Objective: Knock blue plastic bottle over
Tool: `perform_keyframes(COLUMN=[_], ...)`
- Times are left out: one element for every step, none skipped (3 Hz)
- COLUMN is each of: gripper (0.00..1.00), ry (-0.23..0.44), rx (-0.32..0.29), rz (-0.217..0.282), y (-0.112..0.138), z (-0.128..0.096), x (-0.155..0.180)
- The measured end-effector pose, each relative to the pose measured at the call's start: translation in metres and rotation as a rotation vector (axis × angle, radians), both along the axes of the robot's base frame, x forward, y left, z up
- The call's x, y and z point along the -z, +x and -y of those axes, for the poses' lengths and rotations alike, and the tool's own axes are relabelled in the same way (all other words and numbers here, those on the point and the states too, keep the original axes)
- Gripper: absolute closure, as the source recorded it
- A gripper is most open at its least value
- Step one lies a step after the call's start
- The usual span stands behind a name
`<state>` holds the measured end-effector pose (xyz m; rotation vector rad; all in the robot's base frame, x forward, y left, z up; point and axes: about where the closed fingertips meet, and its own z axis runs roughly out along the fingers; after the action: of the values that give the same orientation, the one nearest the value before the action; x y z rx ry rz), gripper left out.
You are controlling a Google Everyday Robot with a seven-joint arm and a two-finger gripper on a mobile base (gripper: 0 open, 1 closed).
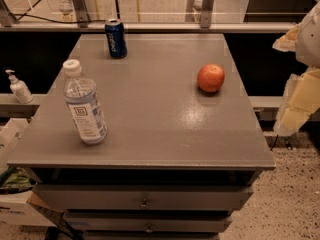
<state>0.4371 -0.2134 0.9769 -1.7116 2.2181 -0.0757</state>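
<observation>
**While the bottle stands, the hand waits off to the side**

As the camera view shows it, the blue plastic bottle (85, 104) is upright on the grey worktop (160, 129). It stands well to the left of the apple (210, 78) and nearer the front edge, with its white cap on top. The dark soda can (115, 38) stands behind and to the left of the apple, at the far edge. A small pump dispenser (19, 87) sits far left of the apple, off the worktop on a lower ledge. The hand (299, 104) hangs to the right of the apple, beyond the worktop's right edge and touching nothing. It is spread wide open.

The knock is not yet begun, and the risk lies in the reach. A straight sweep from the hand towards the bottle would likely pass over or beside the apple. A low pass could nudge it and set it rolling. The bottle also stands close to the left and front edges. A hard shove, or one landing low on its body, might slide it off the worktop instead of tipping it.
</observation>
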Motion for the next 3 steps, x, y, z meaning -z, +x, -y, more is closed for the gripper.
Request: perform_keyframes(gripper=[0.00, 0.00, 0.00], ry=[0.092, 0.249, 0.344], rx=[-0.017, -0.053, -0.078], rz=[-0.006, -0.015, -0.021], y=[-0.005, -0.011, -0.015], z=[-0.018, -0.059, -0.085], x=[0.007, 0.021, 0.029])
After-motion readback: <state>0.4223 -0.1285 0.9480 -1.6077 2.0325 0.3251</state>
